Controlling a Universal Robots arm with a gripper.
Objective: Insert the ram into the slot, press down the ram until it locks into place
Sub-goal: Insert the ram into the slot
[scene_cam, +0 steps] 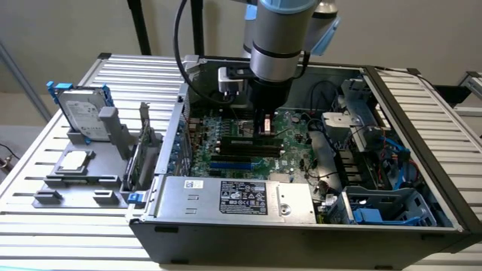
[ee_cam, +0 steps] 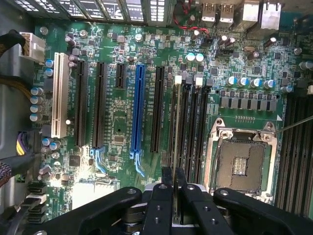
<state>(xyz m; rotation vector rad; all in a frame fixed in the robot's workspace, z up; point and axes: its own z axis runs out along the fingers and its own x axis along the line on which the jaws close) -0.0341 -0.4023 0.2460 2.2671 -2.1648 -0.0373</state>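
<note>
My gripper is shut on the ram. I see the ram edge-on as a thin green strip running away from the fingertips. It lies along the slot, the outermost of several parallel black memory slots with pale end clips. Whether the ram is seated in it I cannot tell. In the exterior view the gripper reaches straight down into the open computer case, and its tips are at the dark memory slots on the green motherboard.
A long blue slot and black expansion slots lie beside the memory slots, with the open processor socket on the other side. The case holds a power supply, cables and a drive cage. A hard drive stands on a grey fixture outside.
</note>
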